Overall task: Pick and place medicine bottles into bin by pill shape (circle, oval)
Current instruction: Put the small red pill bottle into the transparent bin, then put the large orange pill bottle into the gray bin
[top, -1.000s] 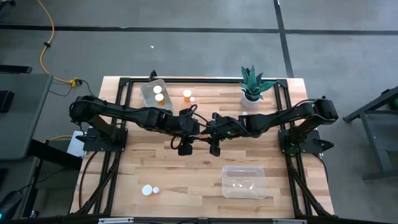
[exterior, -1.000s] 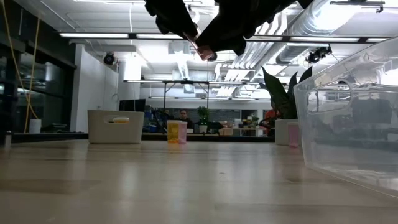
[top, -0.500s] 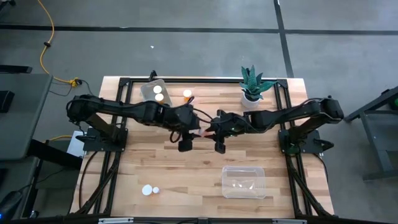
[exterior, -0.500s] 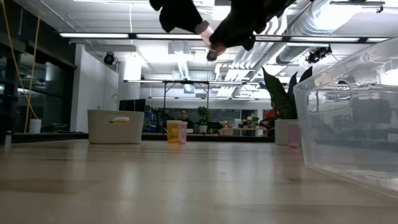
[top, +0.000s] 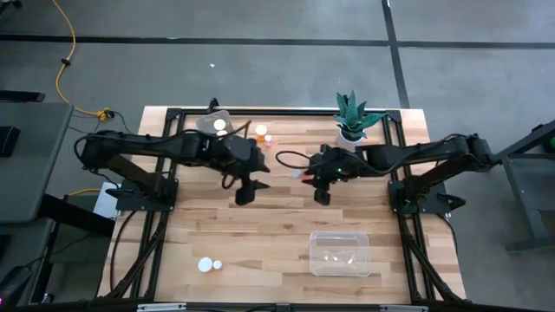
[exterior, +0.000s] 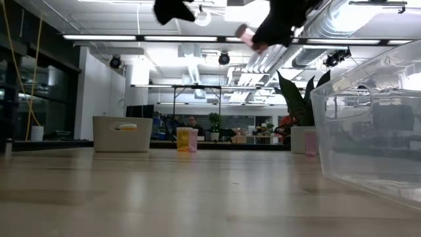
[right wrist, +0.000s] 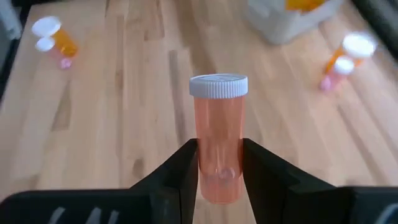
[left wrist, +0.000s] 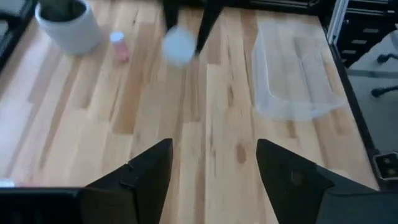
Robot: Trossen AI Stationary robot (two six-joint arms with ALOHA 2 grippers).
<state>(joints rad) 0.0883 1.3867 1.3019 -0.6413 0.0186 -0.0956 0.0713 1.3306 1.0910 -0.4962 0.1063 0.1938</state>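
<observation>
Right wrist view: 1 medicine bottle [right wrist: 218,137], pinkish-orange w/ white cap, is gripped upright betw. the right gripper's [right wrist: 219,167] 2 fingers, clamped on its lower body, raised above the table [right wrist: 137,106]. On the high view the right gripper [top: 309,172] is seen mid-table, just in front of the potted plant [top: 351,119], w/ the bottle's pale end at its tip. The left gripper [top: 245,186] is seen well apart from it, toward the table's left-centre; on the left wrist view its fingers [left wrist: 140,180] are spread wide w/ nothing betw. them, only bare wood below. 2 bottles [top: 263,133] are stood near the back edge, beside a grey-white tub [top: 211,127] holding 2 more. Another 2 [top: 208,264] are placed at the front left. A clear tub [top: 340,253] is set at the front right.
</observation>
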